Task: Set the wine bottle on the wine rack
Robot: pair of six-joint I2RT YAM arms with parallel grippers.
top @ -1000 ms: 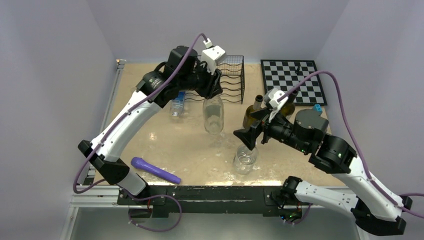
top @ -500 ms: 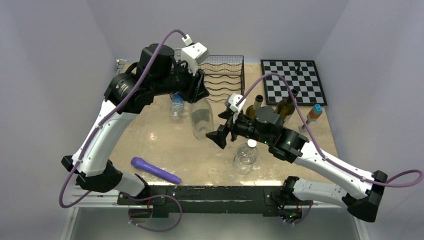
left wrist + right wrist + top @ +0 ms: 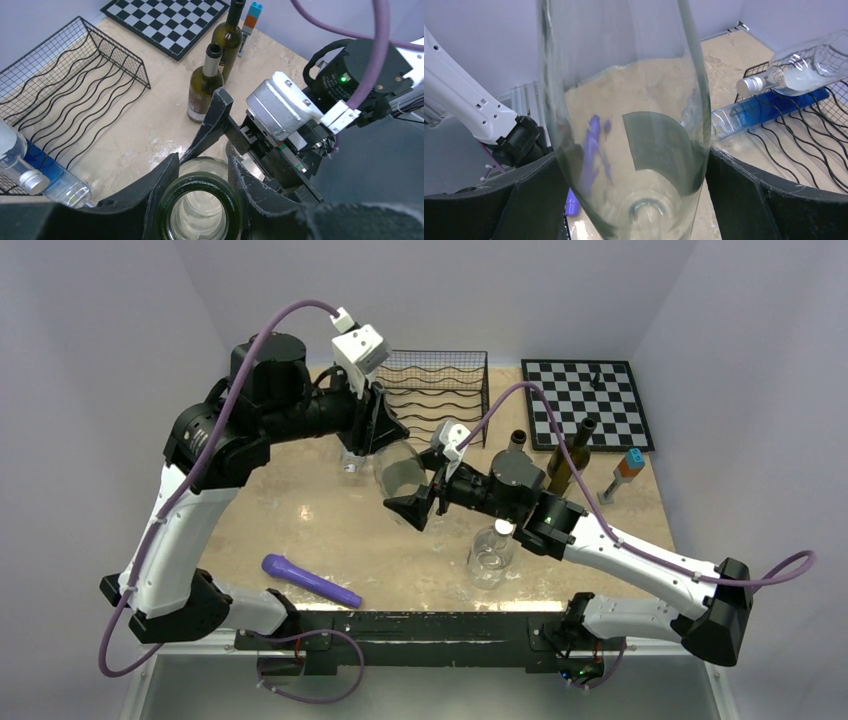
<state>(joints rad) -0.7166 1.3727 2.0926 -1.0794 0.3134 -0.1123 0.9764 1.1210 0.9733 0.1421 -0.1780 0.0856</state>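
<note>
1. Pinches the neck of the clear wine bottle (image 3: 400, 472) in the left gripper (image 3: 202, 197), jaws pressed tight just below the lip.
2. Hangs the bottle neck-uppermost and somewhat tilted, apparently clear of the table (image 3: 300, 510), just in front of the wine rack (image 3: 445, 390) near its left front corner.
3. Straddles the bottle's lower body with the right gripper (image 3: 408, 508), fingers spread wide on either side of the glass; cannot tell about actual contact.
4. Reads as a handover or two-handed carry: lifted, not yet racked, with a plastic water bottle (image 3: 350, 455) lying at the rack's left side.
5. Calls next for closing the right fingers on the body, tipping the bottle level, and easing it into a free trough of the wavy wire tiers.
6. Warrants care over smooth glass slipping in the grip, the dark bottles (image 3: 517, 448) standing near on the right, and the mesh wall at the rack's edge.
</note>
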